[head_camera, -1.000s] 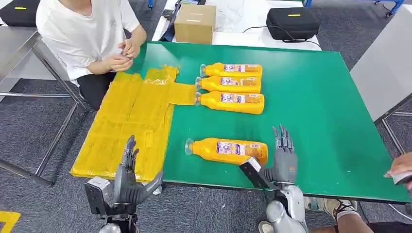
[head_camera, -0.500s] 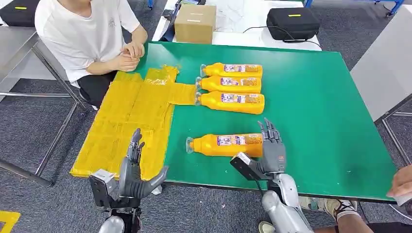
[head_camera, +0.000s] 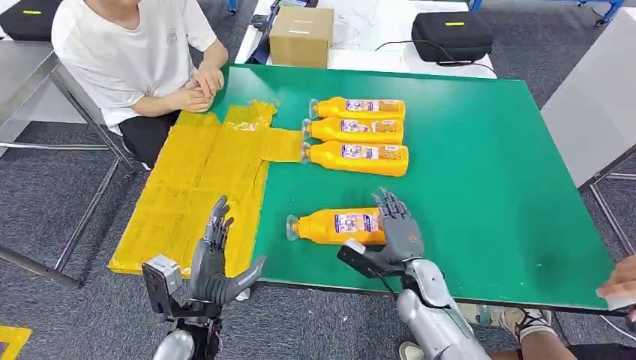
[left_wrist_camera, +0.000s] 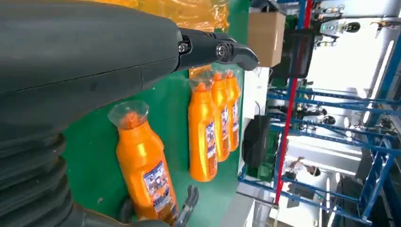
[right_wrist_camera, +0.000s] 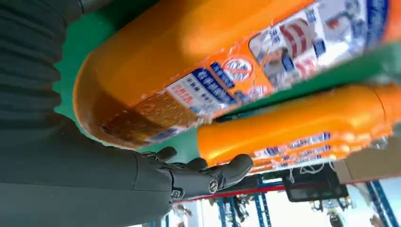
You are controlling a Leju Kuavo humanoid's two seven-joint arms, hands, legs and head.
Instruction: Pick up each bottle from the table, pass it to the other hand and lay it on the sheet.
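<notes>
Since a second ago our right hand has slid left from beside the near bottle to lie over its base end; our left hand has risen a little, and the bottle itself has hardly shifted. The right hand's fingers are spread and arched over the bottle's far side, thumb toward the near edge, but they do not clamp it yet. The left hand hovers open, fingers apart, holding nothing, above the sheet at the tabletop's near left corner.

The near bottle is orange with a clear cap and a blue and white label, lying on its side on the green tabletop, cap pointing left toward the sheet.

Farther back three more bottles lie side by side, touching, their caps at the sheet's right edge. The yellow sheet is crinkled and hangs over the tabletop's left edge. A person in a white shirt sits at the far left corner, hands resting together on the tabletop. Beyond stand a box and a black case. Another person's hand shows at the right edge.
</notes>
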